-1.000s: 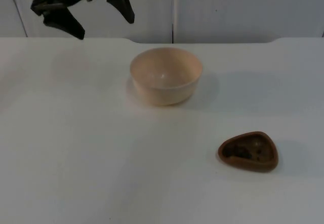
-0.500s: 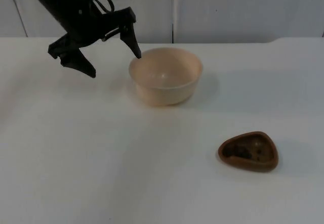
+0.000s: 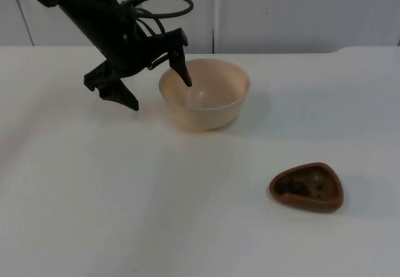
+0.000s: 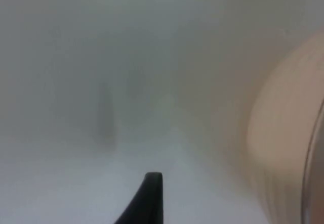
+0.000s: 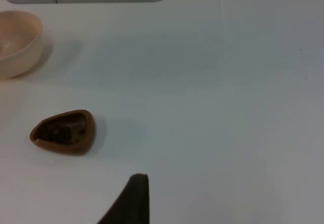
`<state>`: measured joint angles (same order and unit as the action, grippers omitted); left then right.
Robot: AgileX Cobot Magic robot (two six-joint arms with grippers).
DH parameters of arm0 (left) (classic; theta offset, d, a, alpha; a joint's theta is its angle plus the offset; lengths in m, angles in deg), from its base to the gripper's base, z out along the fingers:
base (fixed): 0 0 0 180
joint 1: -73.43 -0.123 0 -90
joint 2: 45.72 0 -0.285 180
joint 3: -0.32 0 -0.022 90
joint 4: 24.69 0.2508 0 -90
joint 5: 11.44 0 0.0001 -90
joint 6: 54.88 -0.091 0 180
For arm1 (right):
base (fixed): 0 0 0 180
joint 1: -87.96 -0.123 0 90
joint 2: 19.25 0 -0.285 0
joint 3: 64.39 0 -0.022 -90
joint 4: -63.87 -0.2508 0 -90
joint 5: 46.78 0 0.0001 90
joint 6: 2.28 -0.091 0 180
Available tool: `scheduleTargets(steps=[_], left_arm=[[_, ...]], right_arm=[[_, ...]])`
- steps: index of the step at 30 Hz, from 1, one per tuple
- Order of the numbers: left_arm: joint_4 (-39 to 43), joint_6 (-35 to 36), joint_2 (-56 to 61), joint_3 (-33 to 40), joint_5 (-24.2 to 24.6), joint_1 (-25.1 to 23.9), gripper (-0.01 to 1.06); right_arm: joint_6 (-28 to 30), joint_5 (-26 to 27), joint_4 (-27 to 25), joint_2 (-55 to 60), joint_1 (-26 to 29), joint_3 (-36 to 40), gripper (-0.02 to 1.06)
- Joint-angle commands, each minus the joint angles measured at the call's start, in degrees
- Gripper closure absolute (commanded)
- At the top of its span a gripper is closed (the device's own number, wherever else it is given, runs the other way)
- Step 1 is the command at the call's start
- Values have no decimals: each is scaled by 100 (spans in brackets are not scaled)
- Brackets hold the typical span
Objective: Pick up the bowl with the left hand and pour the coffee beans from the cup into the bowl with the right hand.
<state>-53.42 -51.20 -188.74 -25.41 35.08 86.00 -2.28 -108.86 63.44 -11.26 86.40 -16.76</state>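
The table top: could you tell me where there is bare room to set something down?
Bare table: the near-left stretch, between bowl and cup, and right of the bowl. Crowded at the bowl's left rim, straddled by the open left pincer.

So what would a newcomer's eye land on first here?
The black left gripper, open, straddling the near-left rim of the cream bowl at the back of the white table, one finger inside, one outside. Next, the small brown cup holding dark coffee beans, alone toward the front right.
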Motion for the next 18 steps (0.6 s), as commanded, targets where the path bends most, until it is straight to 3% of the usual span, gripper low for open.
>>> scheduleTargets(steps=[1,10,14,18], left_arm=[[-37,-22,-49,-30,-79,19,12],[-50,-69,-136,-30,-144,19,18],[-60,-84,-136,-30,-214,19,30],[-64,-84,-124,-30,-227,19,55]], right_arm=[[64,27,5,-20,34,6,-1],[64,27,5,-20,34,6,-1],[64,27,5,-20,34,6,-1],[64,27,5,-20,34,6,-1]])
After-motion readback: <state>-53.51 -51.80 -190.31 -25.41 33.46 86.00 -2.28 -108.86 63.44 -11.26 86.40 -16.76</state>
